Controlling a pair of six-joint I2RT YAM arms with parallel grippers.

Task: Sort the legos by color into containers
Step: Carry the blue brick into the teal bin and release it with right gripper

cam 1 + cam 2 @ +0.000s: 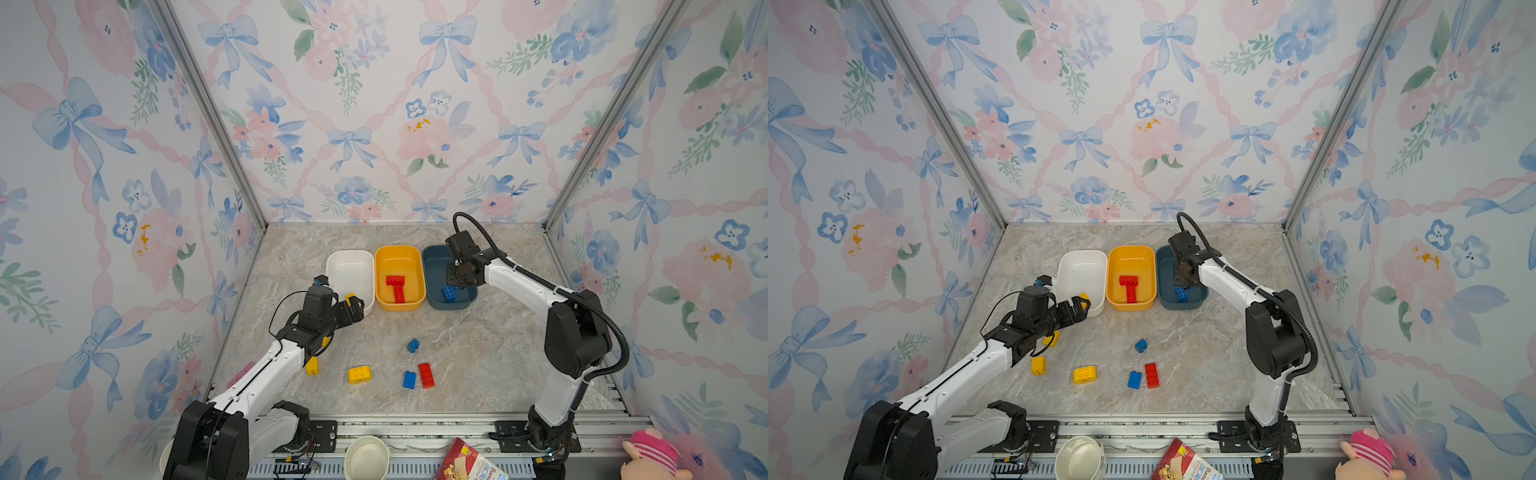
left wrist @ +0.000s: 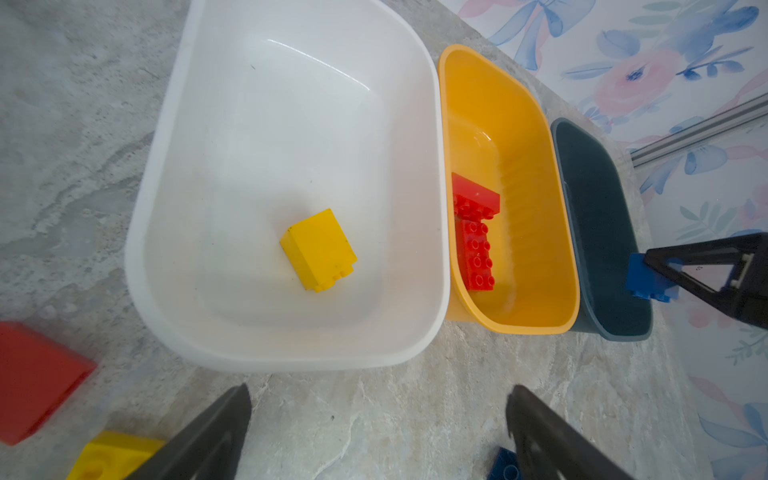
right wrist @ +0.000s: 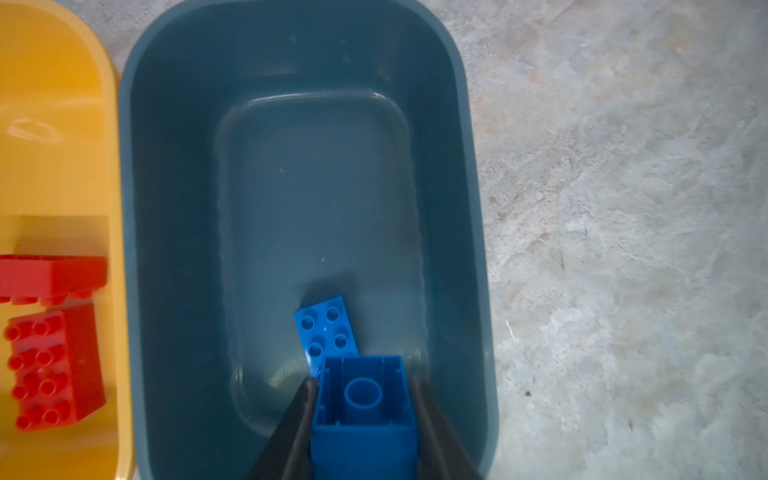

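- A blue brick (image 3: 361,440) was pinched by the right gripper (image 3: 362,384), jaws clamped on its two sides and its hollow underside turned toward the wrist camera.
- It was held low over the near end of the teal tub (image 3: 166,208), right above a second blue brick (image 3: 326,332) lying studs-up on the tub floor. Whether the two were touching couldn't be told.
- So the step in hand was probably the drop-off of a blue one. All that was called for next was the jaws being let open, then the arm being lifted clear of the tub wall.
- Next door, two red bricks (image 1: 397,286) were parked in the orange tub (image 1: 399,255), and one yellow brick (image 2: 318,249) was sat in the white tub (image 1: 351,266).
- The left gripper (image 1: 352,309) was spread wide with nothing in it, just beside the near edge of the white tub, so a trip for another yellow one looked due.
- Plenty was left on the table (image 1: 478,353): a small blue one (image 1: 412,345), a blue (image 1: 409,379) and a red (image 1: 426,375) side by side, and yellow ones (image 1: 359,374) (image 1: 312,365) near the left arm.
- Roughly halfway done, it was reckoned.
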